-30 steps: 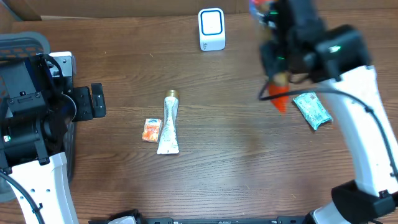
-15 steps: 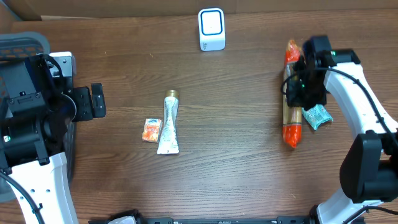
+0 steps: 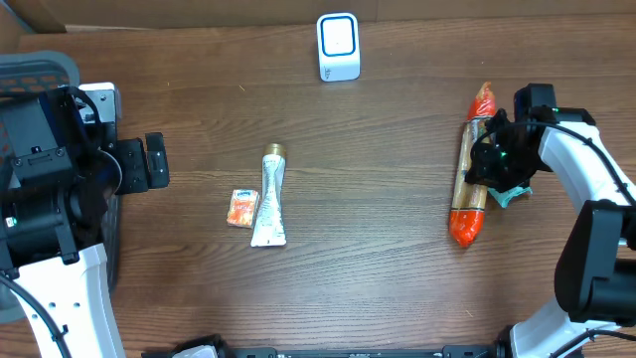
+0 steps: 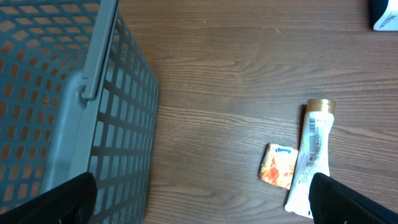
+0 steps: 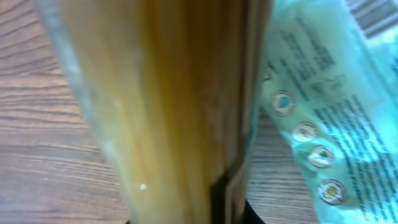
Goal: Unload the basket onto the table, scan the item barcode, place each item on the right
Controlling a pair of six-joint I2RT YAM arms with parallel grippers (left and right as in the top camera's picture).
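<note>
The right jaws are clenched on the long sausage stick [image 3: 465,194], gripping its tan middle from the side. This is the item I take to be up for scanning. It lies lengthwise at the right of the counter [image 3: 378,259], one red end towards the barcode scanner [image 3: 338,47] and the other towards the robot. It is well apart from the scanner, which stands at the far edge with its face to the work area.

The mid-length grip probably keeps both ends balanced for the carry. In the right wrist view the stick [image 5: 168,106] fills most of the frame, blurred, so I cannot tell whether it is lifted or resting on the wood, nor where its barcode sits. A teal packet [image 3: 509,195] lies just beside it, partly under the arm.

The left jaws are spread wide and hold nothing. They are parked at the left edge next to a grey mesh basket [image 4: 74,93], likely to leave the middle free. A tube [image 3: 270,204] and a small orange sachet [image 3: 241,208] wait side by side near the centre.

The counter is dark brown wood grain, matt and flat. Beyond its far edge only a strip of cardboard [image 3: 199,12] shows.
</note>
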